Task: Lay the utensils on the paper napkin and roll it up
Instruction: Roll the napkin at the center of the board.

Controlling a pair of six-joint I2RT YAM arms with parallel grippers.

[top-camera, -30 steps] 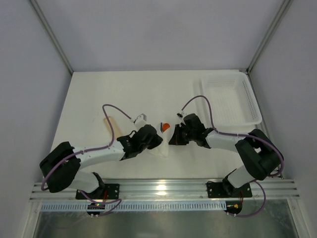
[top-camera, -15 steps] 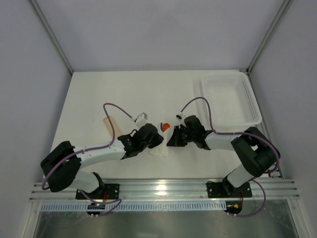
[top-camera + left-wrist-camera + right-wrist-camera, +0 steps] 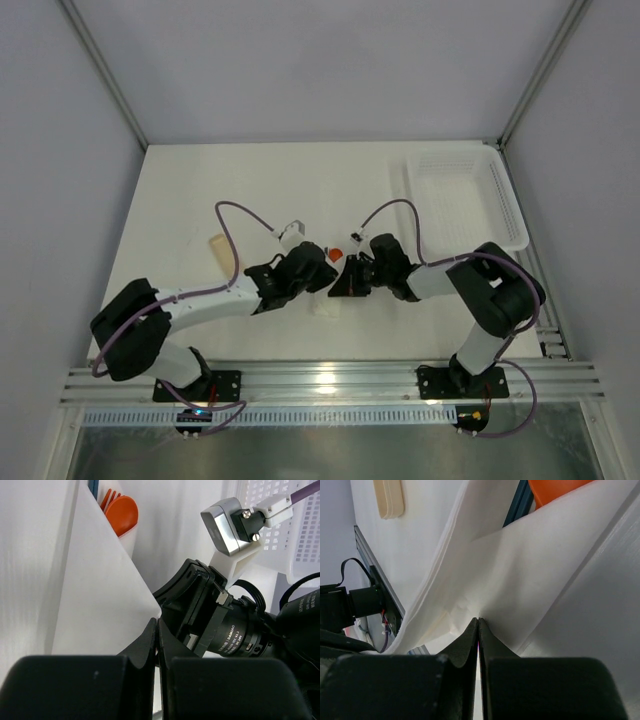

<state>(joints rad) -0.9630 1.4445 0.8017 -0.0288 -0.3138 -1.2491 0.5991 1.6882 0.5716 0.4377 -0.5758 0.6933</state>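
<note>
Roll step in hand: both grippers pinched the napkin [image 3: 520,580] mid-table, lifted into folds over the utensils.
Largest first: matte off-white table [image 3: 260,190]; rigid white mesh basket [image 3: 450,153] at far right, well apart; napkin thin, soft, creased. Left gripper [image 3: 157,630] had its jaws together on a napkin edge, and right gripper [image 3: 478,627] had its jaws clamped on a fold. A glossy orange spoon [image 3: 124,514] and fork sat inside the fold; a shallow tan tray [image 3: 390,497] with rounded corners lay outside, on the table. Next probably calls for a coordinated turn without tearing the paper, and for rolling the napkin on around the utensils.
</note>
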